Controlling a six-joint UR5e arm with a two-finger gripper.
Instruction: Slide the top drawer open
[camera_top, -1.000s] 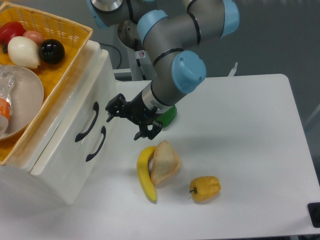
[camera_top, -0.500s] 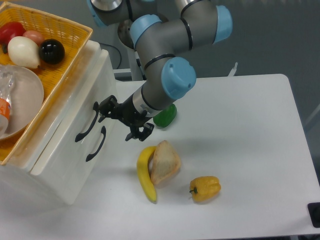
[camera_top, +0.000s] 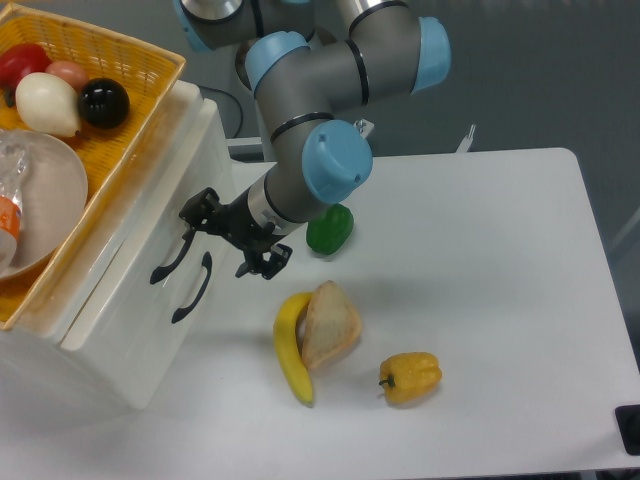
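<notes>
My end effector (camera_top: 227, 238): fingers spread, released, at the top drawer's handle (camera_top: 174, 253)
Top drawer (camera_top: 140, 235): looks closed
Worktop (camera_top: 480, 260): banana (camera_top: 290, 350), bread (camera_top: 329, 324), yellow pepper (camera_top: 410, 377)

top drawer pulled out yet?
No. The top drawer sits flush with the lower drawer, and the open tool is only at its handle.

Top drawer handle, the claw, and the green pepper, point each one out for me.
top drawer handle (camera_top: 172, 256), fixed camera view, middle of the curved black bar.
claw (camera_top: 228, 237), fixed camera view, midway between its fingertips, close by the handle's upper end.
green pepper (camera_top: 330, 231), fixed camera view, its visible right side below the arm.
</notes>
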